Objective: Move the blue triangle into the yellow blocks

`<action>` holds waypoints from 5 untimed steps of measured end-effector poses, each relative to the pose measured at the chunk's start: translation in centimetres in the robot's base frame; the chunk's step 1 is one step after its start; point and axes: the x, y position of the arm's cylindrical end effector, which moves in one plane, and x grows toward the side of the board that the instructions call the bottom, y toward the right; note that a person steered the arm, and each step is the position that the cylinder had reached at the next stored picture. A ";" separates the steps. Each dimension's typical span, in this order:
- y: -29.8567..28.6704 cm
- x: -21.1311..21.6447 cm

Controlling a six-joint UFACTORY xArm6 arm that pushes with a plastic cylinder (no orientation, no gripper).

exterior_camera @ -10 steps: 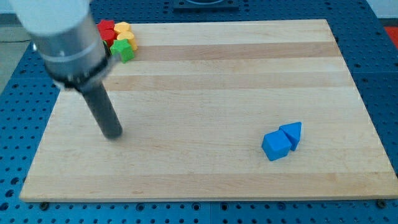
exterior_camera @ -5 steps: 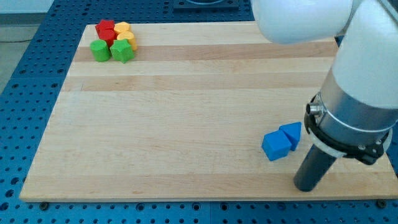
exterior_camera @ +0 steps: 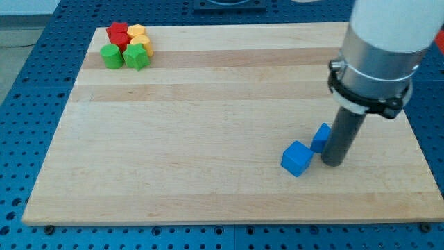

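Camera view: my tip [exterior_camera: 332,162], a bare rod grasping nothing, presses the blue triangle [exterior_camera: 320,137] from its 4 o'clock, the push toward the far yellow blocks [exterior_camera: 139,38] at 10 o'clock apparently just starting.

My tip [exterior_camera: 332,163] low at the view's right, dark rod upright beneath the pale arm.

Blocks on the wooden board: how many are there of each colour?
Blue: 2, a cube and a triangle partly behind my tip
Green: 2
Yellow: 2
Red: 2, a star and a block, shape unclear
Total: 8
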 end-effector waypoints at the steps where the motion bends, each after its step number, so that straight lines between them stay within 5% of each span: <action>1: 1.7 -1.9; 5: -6.1 -8.1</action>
